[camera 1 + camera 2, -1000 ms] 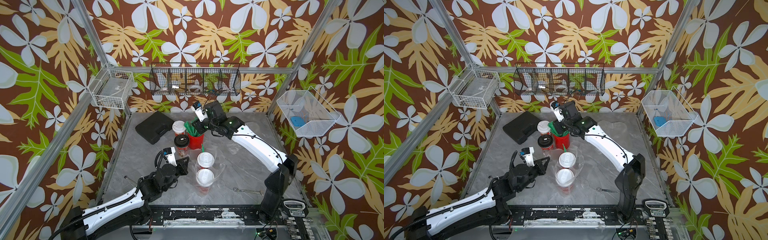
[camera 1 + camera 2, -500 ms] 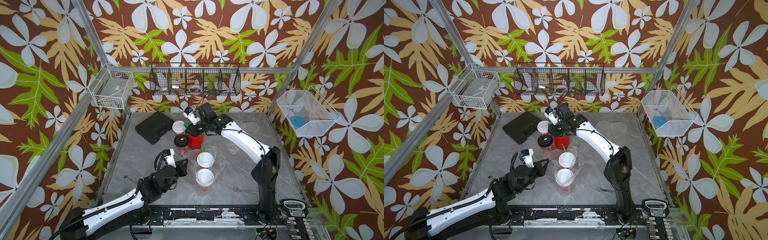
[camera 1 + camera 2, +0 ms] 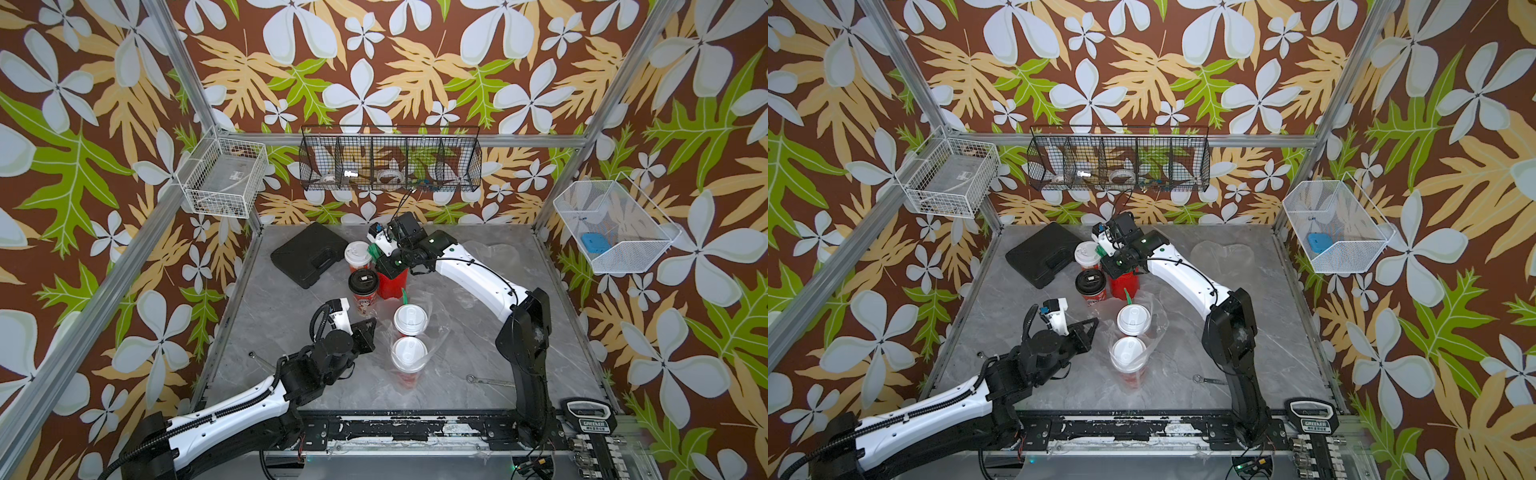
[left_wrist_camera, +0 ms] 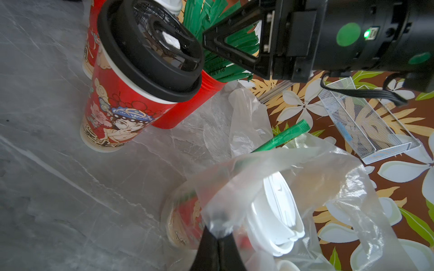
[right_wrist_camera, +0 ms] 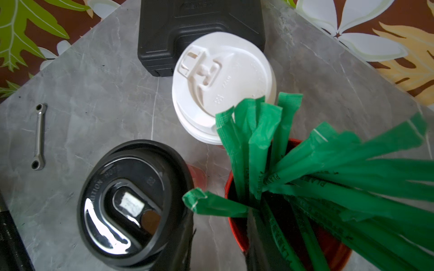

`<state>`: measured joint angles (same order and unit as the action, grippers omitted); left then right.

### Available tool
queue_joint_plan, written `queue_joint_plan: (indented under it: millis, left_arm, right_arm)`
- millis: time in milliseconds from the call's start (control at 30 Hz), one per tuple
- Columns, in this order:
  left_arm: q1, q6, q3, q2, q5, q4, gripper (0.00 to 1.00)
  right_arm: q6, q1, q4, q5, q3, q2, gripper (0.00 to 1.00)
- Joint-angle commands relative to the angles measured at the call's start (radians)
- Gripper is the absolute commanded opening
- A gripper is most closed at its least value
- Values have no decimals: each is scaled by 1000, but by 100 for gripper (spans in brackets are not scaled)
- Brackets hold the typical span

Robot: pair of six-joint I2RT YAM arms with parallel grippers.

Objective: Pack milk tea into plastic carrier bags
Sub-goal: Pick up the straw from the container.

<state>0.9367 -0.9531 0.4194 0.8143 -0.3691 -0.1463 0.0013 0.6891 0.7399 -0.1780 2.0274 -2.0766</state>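
Two white-lidded milk tea cups [image 3: 410, 320] [image 3: 408, 353] stand inside a clear plastic carrier bag [image 3: 437, 328] at mid-table. My left gripper [image 4: 217, 237] is shut on that bag's rim [image 4: 305, 169], beside the cups. A green straw [image 4: 281, 136] pokes from the bag. A black-lidded cup [image 5: 131, 199] and a white-lidded cup [image 5: 223, 89] stand loose by the red straw pot [image 5: 234, 225]. My right gripper [image 5: 218, 246] hangs over the pot's rim, open, one finger inside among the straws, one outside by the black lid. A second bag [image 3: 1221, 251] lies flat at back right.
A black case [image 3: 309, 253] lies at back left. One wrench [image 3: 486, 380] lies near the right arm's base and a small one [image 5: 38, 138] near the left edge. Wire baskets [image 3: 390, 164] hang on the walls above the table.
My right gripper has come down from above the straw pot to its rim. The left gripper has kept its hold on the bag.
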Motion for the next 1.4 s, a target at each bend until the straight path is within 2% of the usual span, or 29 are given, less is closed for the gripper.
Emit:
queue_joint_plan:
  millis: [0,333,800,1000,1367]
  left_arm:
    - [-1,-6,2,-1,-17,-13,0]
    - [-2,-6,1,-6,-19,-13,0]
    - [-1,1,1,-11,-21,-13,0]
    - [-1,2,1,-14,-21,-11,0]
    - [-1,-4,-7,-19,-16,-13,0]
  right_arm:
    - [21,0,-24,53,-2,-3,36]
    - [68,-1,-90,120,-16,-17,20]
    - [86,0,-109,91,-6,-43,18]
    - [91,0,-106,99,2,-40,0]
    - [65,-1,-80,197,-36,65,0]
